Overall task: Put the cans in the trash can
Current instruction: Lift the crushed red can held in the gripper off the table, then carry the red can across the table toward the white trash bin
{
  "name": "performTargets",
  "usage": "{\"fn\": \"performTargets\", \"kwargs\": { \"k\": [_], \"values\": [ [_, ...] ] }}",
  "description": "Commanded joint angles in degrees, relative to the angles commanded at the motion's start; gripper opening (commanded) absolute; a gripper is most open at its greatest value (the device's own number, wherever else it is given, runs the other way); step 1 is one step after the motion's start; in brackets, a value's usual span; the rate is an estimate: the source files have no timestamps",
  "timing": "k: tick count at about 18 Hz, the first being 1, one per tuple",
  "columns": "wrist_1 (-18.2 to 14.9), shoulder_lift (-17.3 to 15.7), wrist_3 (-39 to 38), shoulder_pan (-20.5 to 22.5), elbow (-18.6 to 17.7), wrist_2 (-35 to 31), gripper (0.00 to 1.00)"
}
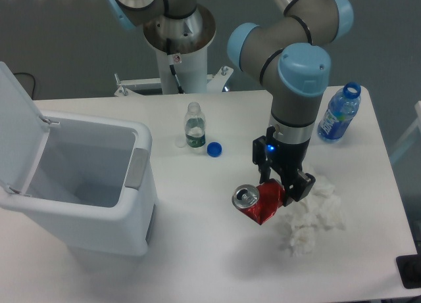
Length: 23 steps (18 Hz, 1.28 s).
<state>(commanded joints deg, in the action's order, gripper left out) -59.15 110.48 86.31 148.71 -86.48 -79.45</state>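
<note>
So the gripper [281, 188] has its fingers clamped on the crushed red can [258, 200], holding it well above the table [197, 250], right of the open white trash can [92, 185].

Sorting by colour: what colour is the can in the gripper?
Red with a silver top, the crushed can; the fixed camera shows it.

one fixed view; high front, angled down over table [197, 250]
</note>
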Motion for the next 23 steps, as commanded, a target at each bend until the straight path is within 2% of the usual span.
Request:
{"fn": "performTargets", "kwargs": {
  "k": [7,11,15,19,23],
  "values": [
    [-0.1,-0.1,0.0,0.1,0.2,0.0,0.7],
    [-0.3,-1.3,-0.6,0.7,0.7,0.8,0.7],
    [-3.1,-4.1,-1.4,1.7,1.0,1.7,0.7],
    [-6.2,-6.7,-7.9,0.6,1.6,1.8,0.7],
    [-7.1,-9.0,-16.2,-1.4,1.4,1.8,0.7]
  ]
}}
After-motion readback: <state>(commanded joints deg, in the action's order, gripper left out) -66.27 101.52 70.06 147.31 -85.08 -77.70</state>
